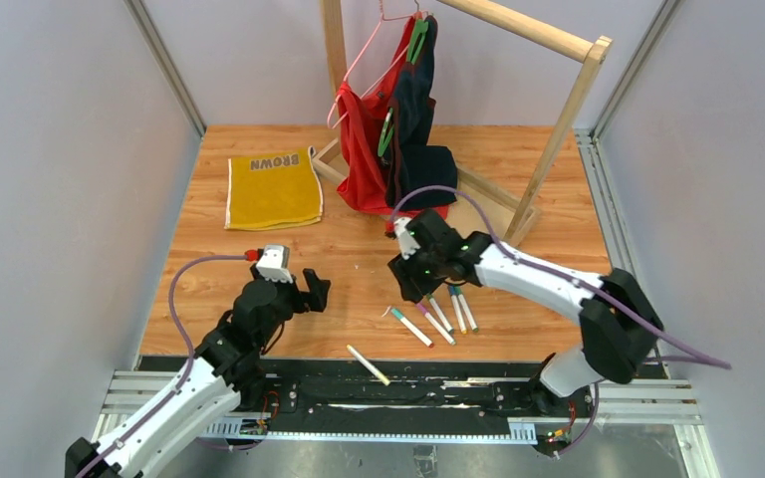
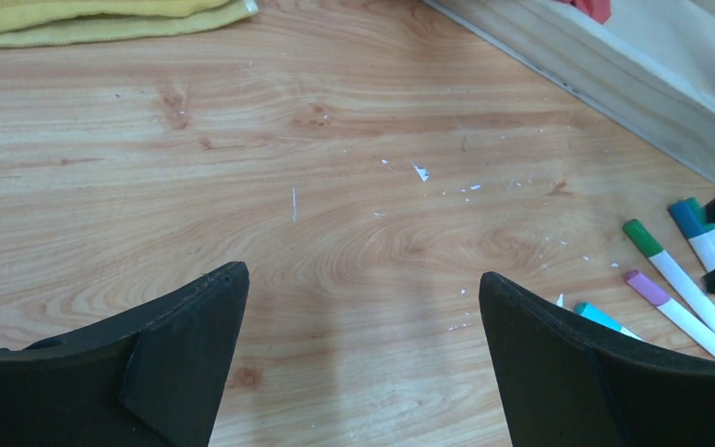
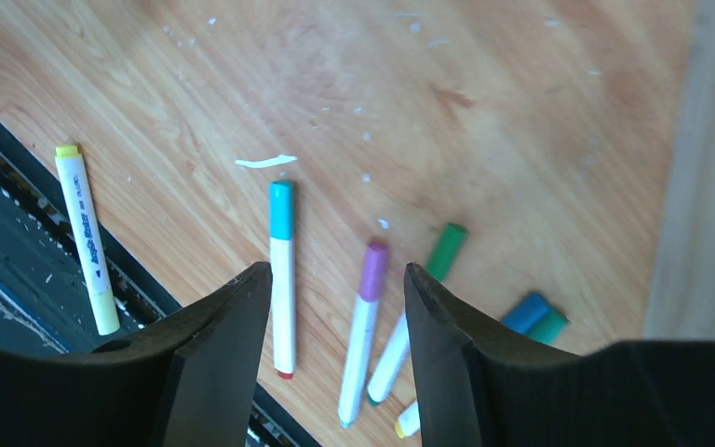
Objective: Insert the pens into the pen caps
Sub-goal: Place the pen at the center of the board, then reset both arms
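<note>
On the wooden tabletop we see capped pens lined up near-right as if finished, our right claw apart and empty above them, our left claw spread wide.

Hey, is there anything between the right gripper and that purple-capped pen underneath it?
Nothing visible is in the way. The right gripper hangs open above the purple-capped pen, which shows uncovered between the jaws. The green-capped pen lies close alongside it and might get caught too; the teal-capped pen lies apart on the other side.
</note>
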{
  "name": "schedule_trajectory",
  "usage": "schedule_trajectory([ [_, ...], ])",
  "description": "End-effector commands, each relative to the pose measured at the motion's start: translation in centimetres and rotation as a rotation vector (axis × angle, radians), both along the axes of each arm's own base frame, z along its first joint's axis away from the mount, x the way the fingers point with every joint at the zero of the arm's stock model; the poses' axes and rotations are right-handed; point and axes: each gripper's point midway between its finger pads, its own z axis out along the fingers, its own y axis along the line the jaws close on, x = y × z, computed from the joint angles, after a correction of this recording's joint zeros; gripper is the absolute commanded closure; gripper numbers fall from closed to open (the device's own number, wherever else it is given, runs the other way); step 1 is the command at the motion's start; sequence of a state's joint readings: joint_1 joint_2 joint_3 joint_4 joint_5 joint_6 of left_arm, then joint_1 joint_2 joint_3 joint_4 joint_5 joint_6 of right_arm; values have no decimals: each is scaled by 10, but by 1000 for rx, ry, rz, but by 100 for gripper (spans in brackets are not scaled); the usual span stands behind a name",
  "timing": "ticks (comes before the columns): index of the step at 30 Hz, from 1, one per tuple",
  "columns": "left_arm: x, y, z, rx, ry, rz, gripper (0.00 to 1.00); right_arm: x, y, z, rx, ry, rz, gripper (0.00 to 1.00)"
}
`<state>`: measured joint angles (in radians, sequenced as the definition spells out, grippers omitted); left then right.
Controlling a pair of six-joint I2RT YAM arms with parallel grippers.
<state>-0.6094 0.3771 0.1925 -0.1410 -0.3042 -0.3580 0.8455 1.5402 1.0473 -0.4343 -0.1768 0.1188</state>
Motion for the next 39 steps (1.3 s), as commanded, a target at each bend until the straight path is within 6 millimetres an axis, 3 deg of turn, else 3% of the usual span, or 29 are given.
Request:
schedule_trajectory([
  [1,20,-7,22,-29,-21,9,2,22,-23,24,128,-76,-110,45],
  [3,28,-4,22,-41,-9,26,2,31,-45,29,154,-101,-174,44],
  [7,53,19,24,-125,1,112,2,52,-96,40,217,-185,-330,44],
  [12,78,70,25,-186,-13,267,2,65,-156,50,256,-306,-511,43],
  [18,81,139,27,-111,-88,520,2,75,-226,30,192,-418,-769,43],
  [23,76,174,27,15,-197,668,2,90,-287,26,171,-578,-1027,43],
  [28,81,181,22,75,-262,674,2,96,-324,28,77,-719,-1167,40],
  [39,97,172,15,95,-324,602,2,104,-337,4,-38,-677,-1181,38],
])
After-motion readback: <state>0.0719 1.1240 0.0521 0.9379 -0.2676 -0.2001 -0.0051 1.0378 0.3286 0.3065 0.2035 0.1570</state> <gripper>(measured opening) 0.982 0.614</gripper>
